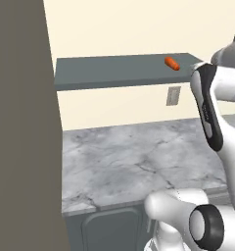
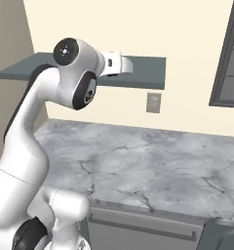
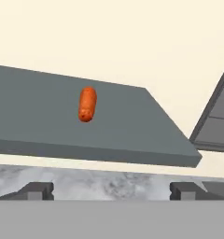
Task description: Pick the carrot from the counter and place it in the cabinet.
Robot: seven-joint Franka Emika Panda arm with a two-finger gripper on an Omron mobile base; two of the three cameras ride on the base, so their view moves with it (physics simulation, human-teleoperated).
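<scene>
A tall brown block (image 1: 21, 122) fills the left. Beside it the cabinet (image 1: 114, 71) juts from the wall, and the carrot (image 1: 172, 63) lies on top near its right end — free of the gripper (image 3: 111, 190), whose tips stand wide apart, holding nothing. Below runs the counter (image 1: 139, 162).

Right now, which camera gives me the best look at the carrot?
The hand view: the carrot lies large and unobstructed on the cabinet slab, with the end effector fingertips spread wide and empty below it. The left base view shows it small near the slab's right end. In the right base view the arm blocks that spot.
</scene>
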